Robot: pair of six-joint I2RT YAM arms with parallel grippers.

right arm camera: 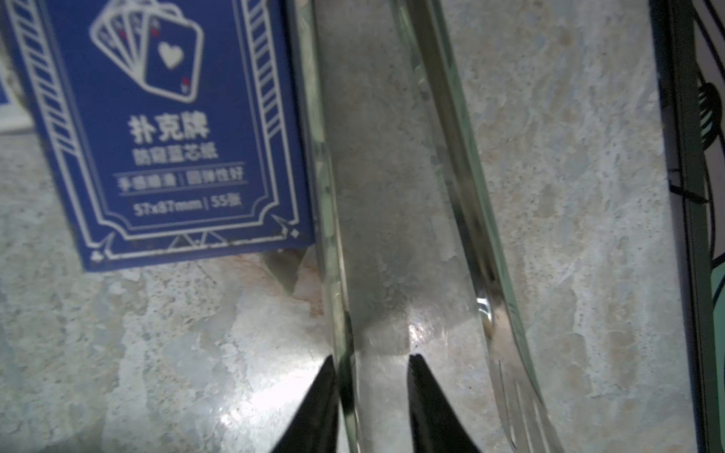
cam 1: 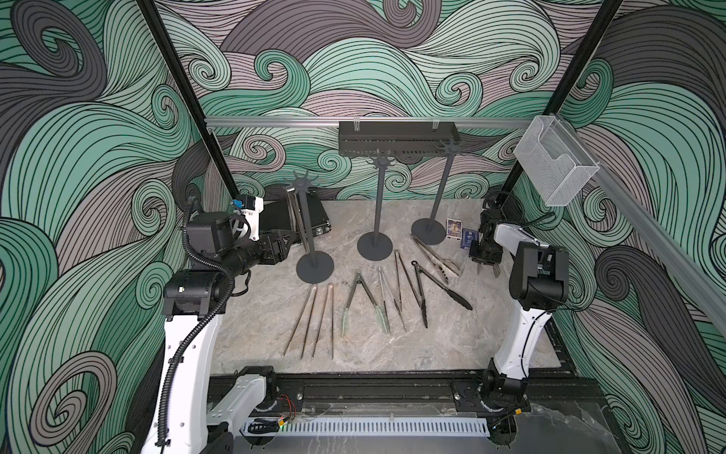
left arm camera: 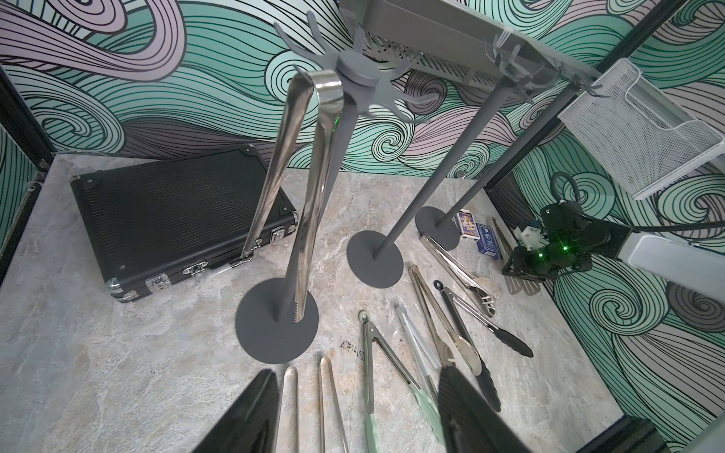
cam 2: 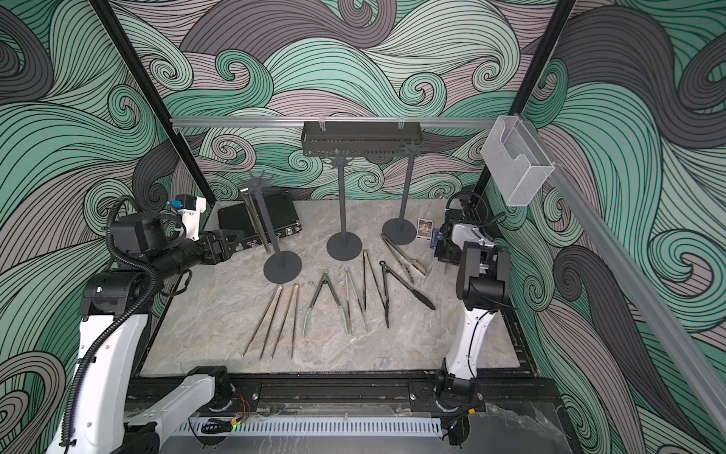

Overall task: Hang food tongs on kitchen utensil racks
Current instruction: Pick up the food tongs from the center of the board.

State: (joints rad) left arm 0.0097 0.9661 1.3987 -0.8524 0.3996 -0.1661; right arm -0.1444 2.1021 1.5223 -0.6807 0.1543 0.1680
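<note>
Both arms pair glossy white shell links with boxy black motor housings. The left arm carries a ribbed black cable conduit clipped along its side, the right arm a thin black cable. Its fingers are black, tapered and finely ribbed.

Black case lies flat at the marble table's far left; blue card box just beside a paler box; slotted shelf and mesh basket hang on rails
</note>
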